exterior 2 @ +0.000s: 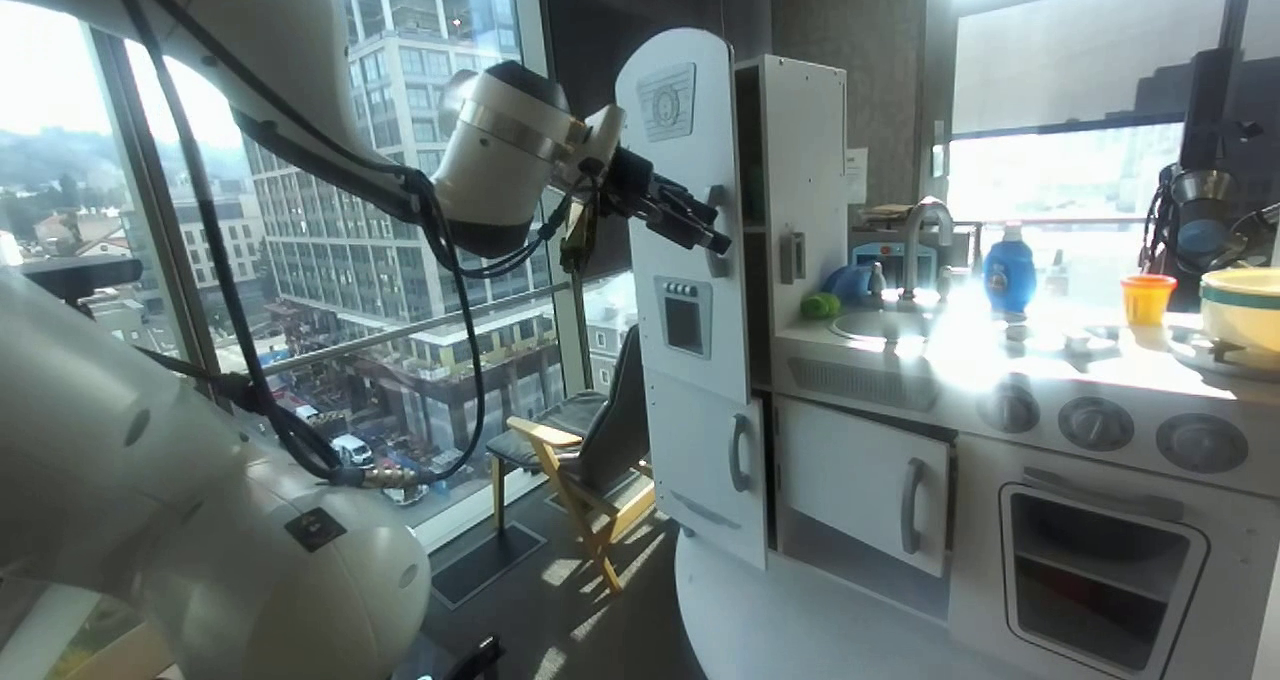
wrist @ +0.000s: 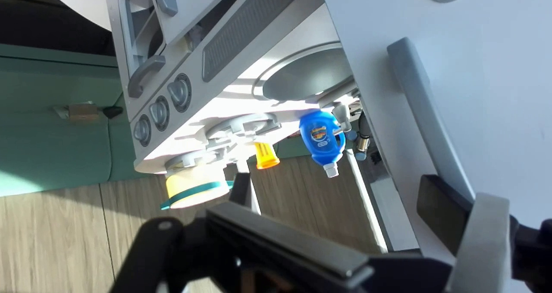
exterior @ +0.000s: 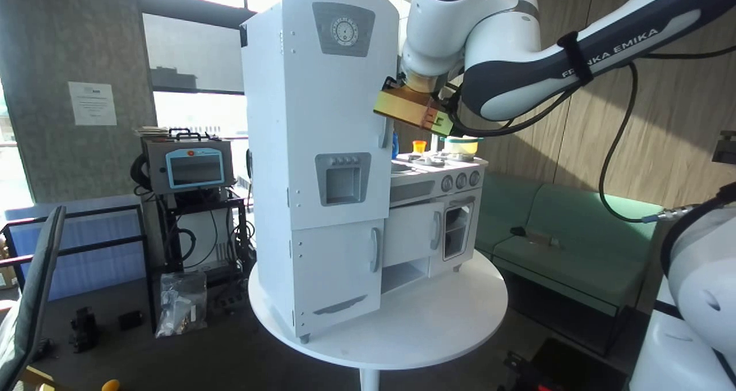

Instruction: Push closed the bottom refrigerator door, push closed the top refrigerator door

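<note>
Above the bottom door (exterior: 334,271), the top door (exterior: 340,106) runs vertical.

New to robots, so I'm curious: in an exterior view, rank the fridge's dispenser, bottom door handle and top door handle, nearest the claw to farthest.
1. Top door handle: right beside the claw.
2. Dispenser: below, on the top door.
3. Bottom door handle: lowest, on the bottom door.

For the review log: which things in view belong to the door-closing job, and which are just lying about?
Job:
top refrigerator door
bottom refrigerator door

Lying about:
blue bottle
orange cup
yellow container
plastic bag
chair
</note>
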{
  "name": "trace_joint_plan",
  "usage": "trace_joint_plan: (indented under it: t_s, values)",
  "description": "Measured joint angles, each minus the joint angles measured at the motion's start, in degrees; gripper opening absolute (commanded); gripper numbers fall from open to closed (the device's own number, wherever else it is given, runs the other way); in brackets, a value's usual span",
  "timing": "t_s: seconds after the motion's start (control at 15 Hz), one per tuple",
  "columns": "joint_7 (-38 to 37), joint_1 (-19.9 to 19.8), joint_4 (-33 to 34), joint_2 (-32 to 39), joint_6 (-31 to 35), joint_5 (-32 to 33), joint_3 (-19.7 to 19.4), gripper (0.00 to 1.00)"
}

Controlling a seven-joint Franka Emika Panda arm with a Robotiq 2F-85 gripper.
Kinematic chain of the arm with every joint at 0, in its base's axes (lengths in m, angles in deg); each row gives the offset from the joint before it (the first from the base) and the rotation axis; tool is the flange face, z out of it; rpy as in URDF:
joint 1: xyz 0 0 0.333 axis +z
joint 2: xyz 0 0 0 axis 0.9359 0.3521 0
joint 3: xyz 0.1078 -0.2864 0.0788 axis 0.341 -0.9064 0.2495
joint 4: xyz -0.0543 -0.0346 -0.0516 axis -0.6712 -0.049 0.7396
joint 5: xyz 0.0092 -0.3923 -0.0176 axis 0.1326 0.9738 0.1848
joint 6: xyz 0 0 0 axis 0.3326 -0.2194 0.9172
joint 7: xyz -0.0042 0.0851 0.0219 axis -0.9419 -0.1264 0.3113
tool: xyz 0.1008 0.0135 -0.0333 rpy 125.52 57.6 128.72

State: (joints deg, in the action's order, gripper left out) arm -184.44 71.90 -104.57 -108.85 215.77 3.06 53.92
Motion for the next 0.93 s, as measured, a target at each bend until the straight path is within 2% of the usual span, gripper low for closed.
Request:
trace_joint_plan:
  t_s: [0.47, 0.67, 0.93]
  values:
    - [0.0, -3.6, 3.5, 5.9, 11.7, 0.4, -3.6, 1.0]
    - [0.4, -3.8, 4.7, 7.8, 14.2, 0.0, -4.9, 1.0]
    - [4.5, -3.2, 4.4, 7.7, 15.3, -3.5, -6.1, 1.0]
